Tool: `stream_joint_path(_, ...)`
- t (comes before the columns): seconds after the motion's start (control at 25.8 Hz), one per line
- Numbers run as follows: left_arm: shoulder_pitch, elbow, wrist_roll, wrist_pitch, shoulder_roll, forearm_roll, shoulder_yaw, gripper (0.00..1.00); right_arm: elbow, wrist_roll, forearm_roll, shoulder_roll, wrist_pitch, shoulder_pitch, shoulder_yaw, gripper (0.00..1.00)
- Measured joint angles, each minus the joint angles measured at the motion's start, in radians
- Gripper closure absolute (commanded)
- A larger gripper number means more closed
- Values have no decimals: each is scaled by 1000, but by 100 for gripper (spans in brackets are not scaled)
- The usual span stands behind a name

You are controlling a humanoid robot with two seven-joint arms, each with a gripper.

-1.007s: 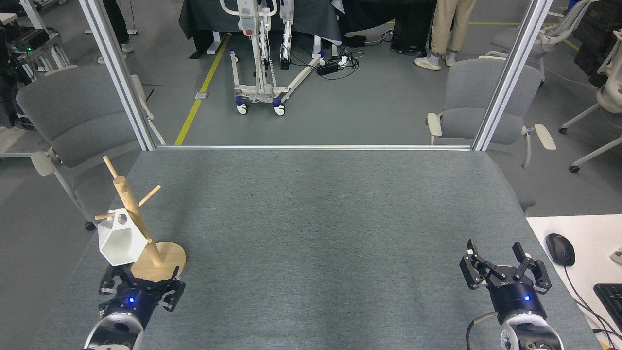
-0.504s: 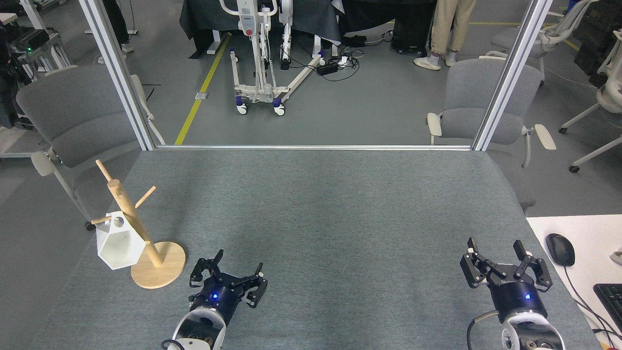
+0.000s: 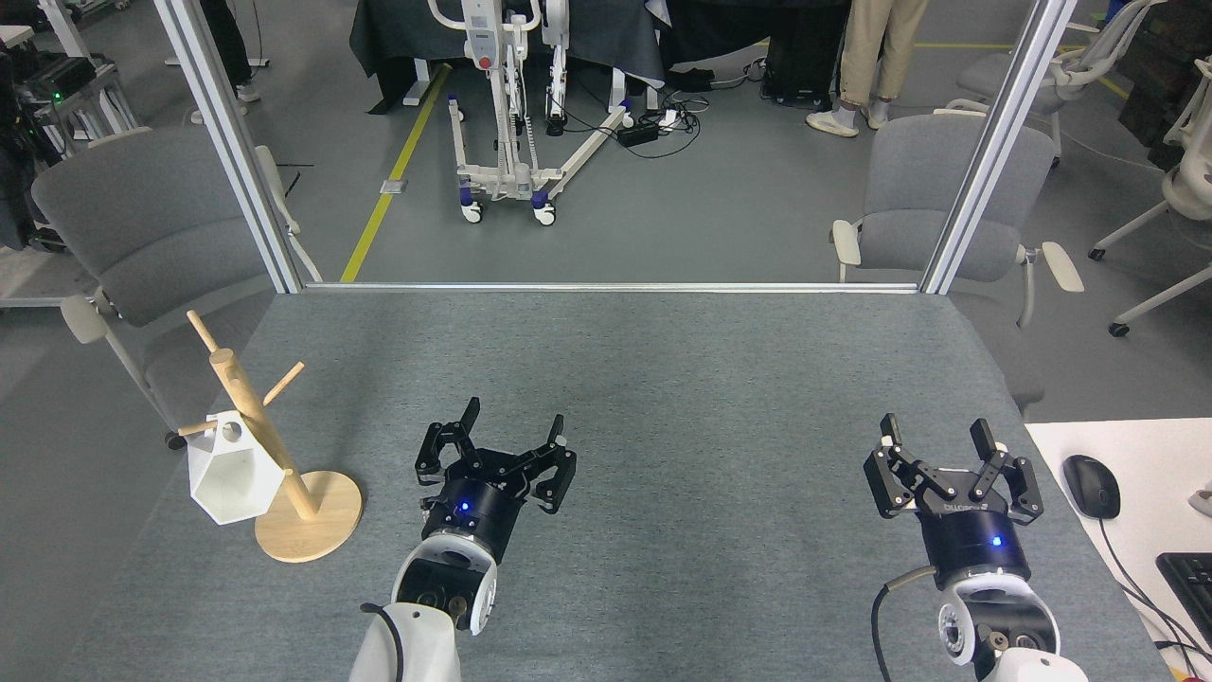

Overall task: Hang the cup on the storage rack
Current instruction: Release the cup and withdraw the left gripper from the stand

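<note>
Our white faceted cup (image 3: 234, 471) hangs on the storage rack (image 3: 270, 445), hooked on a low peg on the side of the slanted wooden post that faces the desk's left edge, its lower corner close to the rack's round base; we cannot tell whether it touches the grey felt of the desk (image 3: 663, 379). The rack stands near the desk's front left corner, and we take it as our landmark. Our left tool (image 3: 502, 443) sits to the right of the rack, clear of the base and touching neither rack nor cup, its black fingers spread wide and holding nothing, a blue light glowing on its wrist. Our right tool (image 3: 935, 443) is far to the right of the rack, near the opposite edge of the desk, its fingers likewise spread apart and empty. Further right of it, on a separate white surface, lie a black mouse (image 3: 1091, 486) and the corner of a keyboard (image 3: 1188, 578). Beyond the rack, past the desk's far edge, two aluminium frame posts rise, a grey chair (image 3: 142, 227) standing behind the rack and another grey chair (image 3: 937, 204) at the far right corner. On the floor further back we see a white wheeled lift frame (image 3: 511, 114), a yellow floor line, and the legs of a person (image 3: 866, 62) in beige trousers.
</note>
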Motion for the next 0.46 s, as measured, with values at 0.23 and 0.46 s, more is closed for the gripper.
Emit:
stream_joint_path(0.23, 83, -115, 5, 7, 3, 1, -4, 2, 3, 4, -2, 30, 5, -1, 8, 0)
stream_joint_path(0.46, 103, -139, 5, 7, 3, 1, -3, 2, 9, 6, -4, 36, 6, 1, 6, 0)
